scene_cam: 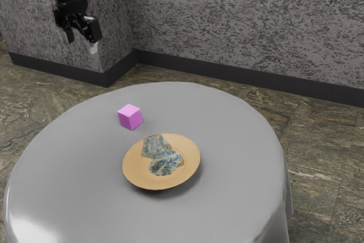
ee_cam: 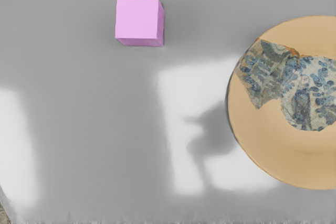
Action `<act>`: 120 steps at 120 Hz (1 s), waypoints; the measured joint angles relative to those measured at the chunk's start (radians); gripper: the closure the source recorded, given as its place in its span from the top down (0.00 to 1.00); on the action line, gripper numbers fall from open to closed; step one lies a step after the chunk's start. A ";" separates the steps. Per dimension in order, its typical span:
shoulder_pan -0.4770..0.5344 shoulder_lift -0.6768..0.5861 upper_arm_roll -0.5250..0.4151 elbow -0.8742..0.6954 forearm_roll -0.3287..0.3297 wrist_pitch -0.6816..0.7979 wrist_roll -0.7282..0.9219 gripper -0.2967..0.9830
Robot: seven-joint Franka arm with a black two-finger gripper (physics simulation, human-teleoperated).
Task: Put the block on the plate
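Jaws: standing open with nothing between them, the black gripper [scene_cam: 82, 43] hanging high beyond the round table's [scene_cam: 227, 140] far edge, at the exterior view's left.
Reach: looking long from up there, so a misjudged depth could be leaving the jaws short, or bringing one down on top of the pink block [scene_cam: 130, 116] and shoving it along the surface.
Block: sitting on the table toward its far edge, at the exterior view's left; it is lying lower than the jaws and out ahead of them, well apart, outside their gap.
Grip: risking a twist or slip if the jaws are closing off-centre or too high on the sides.
Plate: resting near the block, around the table's middle, on the side away from the gripper [scene_cam: 136, 166].
Rim: threatening a knock if the carry is running low; a release too near it could be leaving the block tilted.
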 joint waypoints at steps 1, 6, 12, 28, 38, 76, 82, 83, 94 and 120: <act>-0.002 0.000 -0.001 0.000 0.001 -0.001 -0.001 0.77; -0.014 0.000 -0.003 0.000 0.003 -0.002 -0.006 0.77; -0.031 0.009 -0.004 -0.013 0.003 0.013 -0.010 0.77; -0.022 0.144 -0.001 -0.031 -0.015 0.113 0.000 0.77; 0.092 0.228 -0.092 -0.022 -0.024 0.170 0.011 0.77; 0.233 0.448 -0.212 0.059 -0.048 0.339 0.049 0.77; 0.238 0.469 -0.211 0.073 -0.057 0.351 0.053 0.77; 0.239 0.472 -0.211 0.075 -0.058 0.352 0.053 0.77; 0.260 0.505 -0.214 0.088 -0.064 0.367 0.061 0.77; 0.335 0.579 -0.286 0.149 -0.032 0.384 0.085 0.77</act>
